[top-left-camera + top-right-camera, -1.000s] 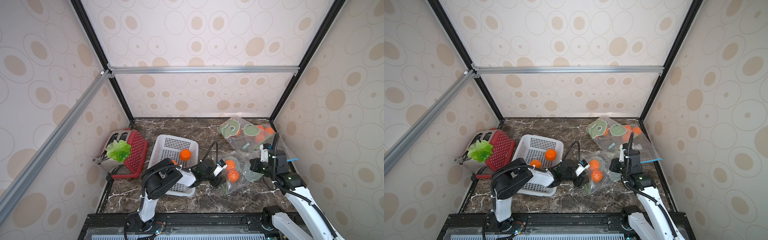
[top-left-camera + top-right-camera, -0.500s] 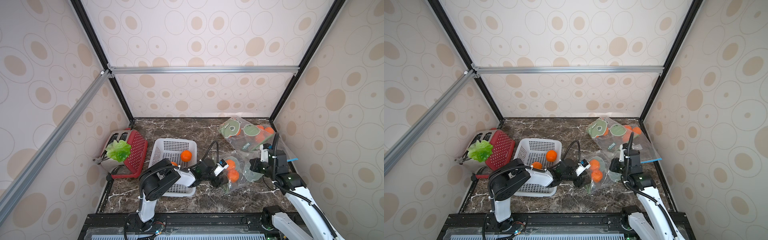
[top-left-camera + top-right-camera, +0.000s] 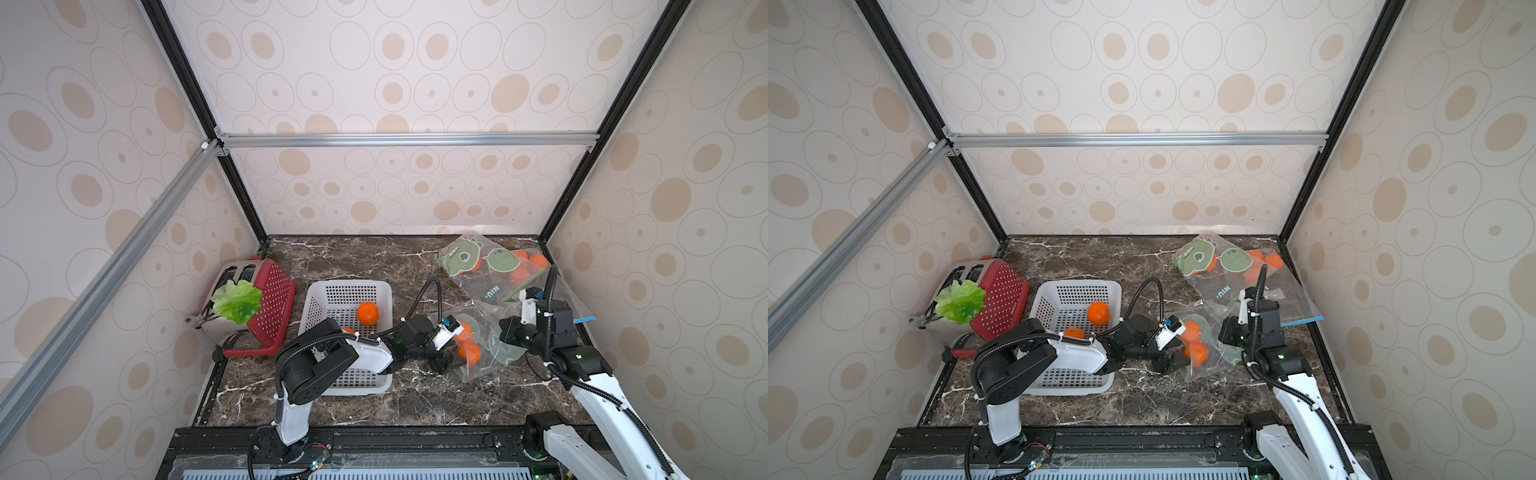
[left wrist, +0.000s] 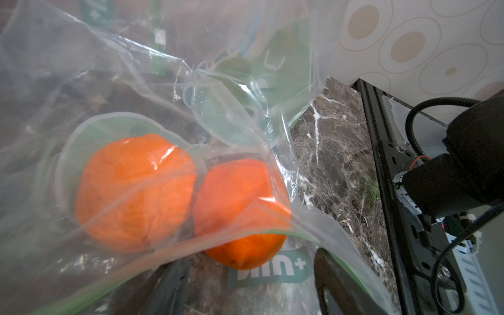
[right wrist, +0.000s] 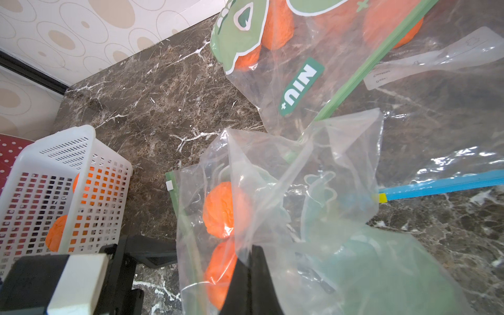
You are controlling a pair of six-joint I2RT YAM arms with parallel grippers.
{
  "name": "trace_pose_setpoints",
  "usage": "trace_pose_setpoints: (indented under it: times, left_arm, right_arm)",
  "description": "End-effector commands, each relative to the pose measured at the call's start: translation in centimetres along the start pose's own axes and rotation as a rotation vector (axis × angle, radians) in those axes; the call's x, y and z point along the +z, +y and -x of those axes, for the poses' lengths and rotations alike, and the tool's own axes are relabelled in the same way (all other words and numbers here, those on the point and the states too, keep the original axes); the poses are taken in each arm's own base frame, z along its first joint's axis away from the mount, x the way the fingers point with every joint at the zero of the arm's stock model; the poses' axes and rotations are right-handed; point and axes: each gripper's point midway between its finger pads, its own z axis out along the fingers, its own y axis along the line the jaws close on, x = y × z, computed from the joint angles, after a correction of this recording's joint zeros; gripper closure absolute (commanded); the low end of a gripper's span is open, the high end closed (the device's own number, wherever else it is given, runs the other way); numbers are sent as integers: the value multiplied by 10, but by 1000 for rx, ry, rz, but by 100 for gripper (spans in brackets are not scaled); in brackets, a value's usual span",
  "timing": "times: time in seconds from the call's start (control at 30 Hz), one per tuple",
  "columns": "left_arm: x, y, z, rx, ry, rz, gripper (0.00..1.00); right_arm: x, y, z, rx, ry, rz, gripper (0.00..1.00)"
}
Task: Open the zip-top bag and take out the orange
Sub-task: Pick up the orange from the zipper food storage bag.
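Clear zip-top bag [image 3: 478, 349] on counter [image 3: 374, 257], beside white basket [image 3: 316, 299]; mouth open; orange [image 4: 240, 207] at the mouth, second orange [image 4: 136, 191] touching it, deeper inside; left gripper [image 4: 251, 256] jaws wide apart at the mouth, gripping nothing; right gripper [image 5: 252, 252] pinched closed on the bag's plastic.

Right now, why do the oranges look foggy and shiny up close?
Left wrist view: the zip-top bag covers the oranges, hazing them, with white glare streaks; the left pincer at the frame edge is out of focus. Right wrist view: the bag's wrinkles glint too. Top views: everything small, evenly lit.
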Motion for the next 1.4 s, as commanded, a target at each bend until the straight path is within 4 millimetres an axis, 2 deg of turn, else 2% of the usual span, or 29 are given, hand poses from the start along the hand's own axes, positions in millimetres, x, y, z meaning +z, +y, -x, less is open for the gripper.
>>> trace_pose_setpoints:
  times: [0.0, 0.37, 0.6, 0.9, 1.37]
  left_arm:
    - [10, -16, 22, 43, -48, -40, 24]
    - [25, -29, 34, 68, -48, -76, 20]
    - [44, -32, 24, 87, 0, -75, 20]
    - [60, -25, 14, 66, 32, -46, 20]
    - [79, -27, 18, 74, 21, -8, 20]
  right_arm:
    - [2, -4, -7, 3, 15, -11, 100]
    - [3, -3, -8, 6, 22, -5, 100]
    - [3, -2, -7, 5, 22, -3, 100]
    - [3, -2, -9, 7, 28, 0, 100]
    - [6, -1, -12, 13, 43, 8, 100]
